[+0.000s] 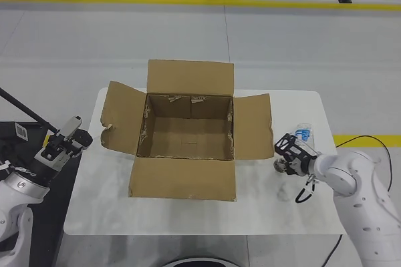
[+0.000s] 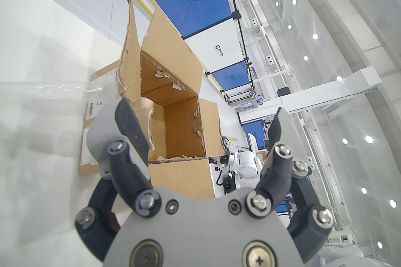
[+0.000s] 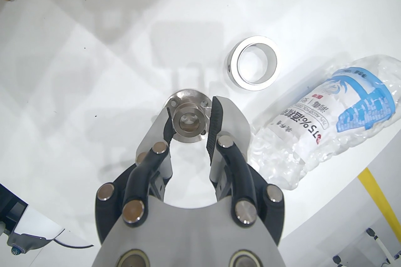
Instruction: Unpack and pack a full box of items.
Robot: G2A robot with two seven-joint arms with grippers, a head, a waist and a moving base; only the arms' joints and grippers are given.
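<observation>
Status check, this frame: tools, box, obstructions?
Left tool open, empty. Right tool part open around metal flange, beside ring and wrapped bottle. Box open, empty. Nothing blocking.

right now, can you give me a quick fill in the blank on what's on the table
With flaps open, the cardboard box is ____.
The right gripper is part open around a flanged metal fitting; beside it lies a loose metal ____.
The wrapped bottle lies on its ____.
The left gripper is ____.
Missing words: empty, ring, side, open.
</observation>
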